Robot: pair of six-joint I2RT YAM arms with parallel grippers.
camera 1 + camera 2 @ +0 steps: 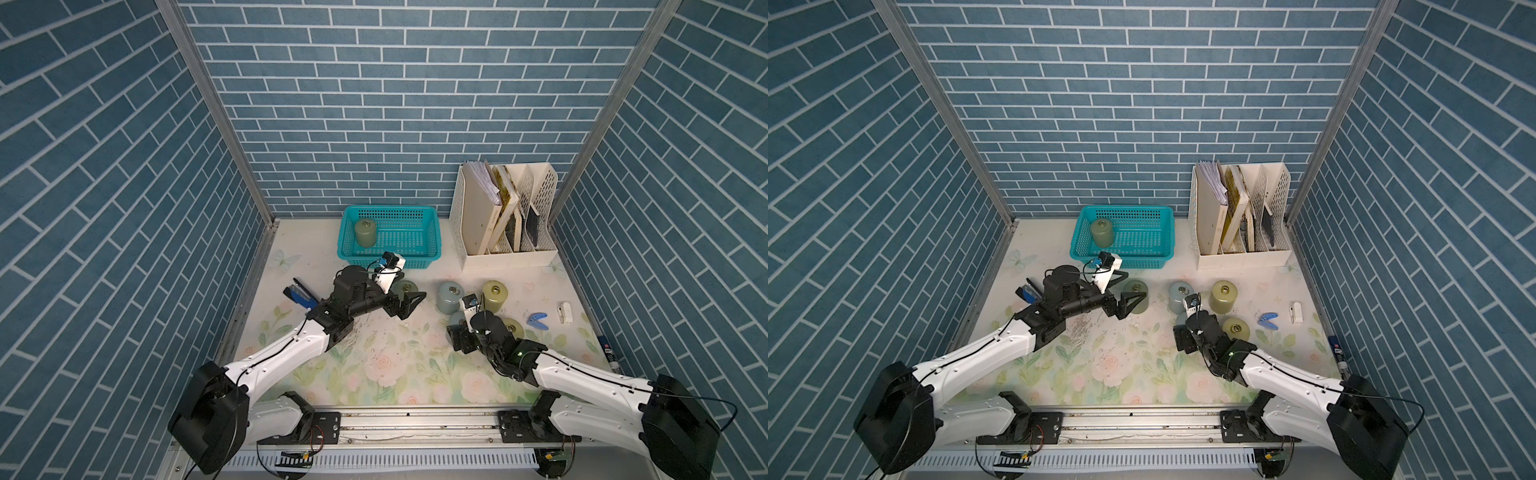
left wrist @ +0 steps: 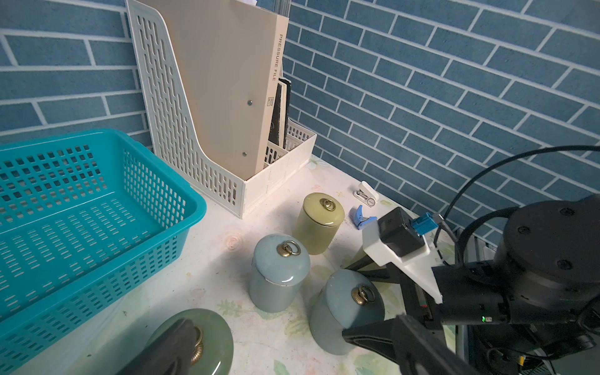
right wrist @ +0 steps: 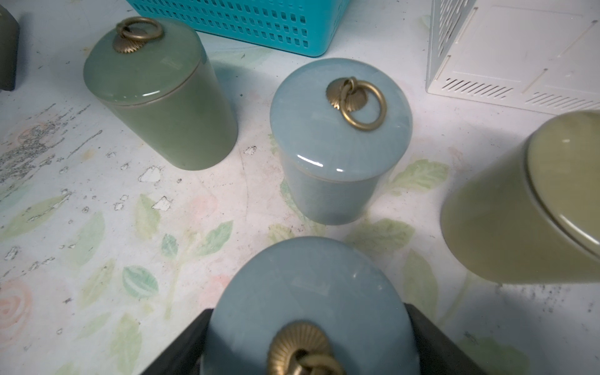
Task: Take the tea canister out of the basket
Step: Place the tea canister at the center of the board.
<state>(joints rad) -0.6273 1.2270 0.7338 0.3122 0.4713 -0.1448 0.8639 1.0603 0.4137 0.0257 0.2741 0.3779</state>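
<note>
left claw (image 1: 415,306) open at green canister (image 1: 404,286); right claw (image 3: 306,311) straddles blue canister (image 3: 292,276), grip unclear.

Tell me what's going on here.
Tea canisters are being taken out of the teal basket. One olive canister still stands inside it; five stand on the table. The left hand is open at a green canister. The right hand has its jaws spread either side of a blue canister standing on the table.
</note>
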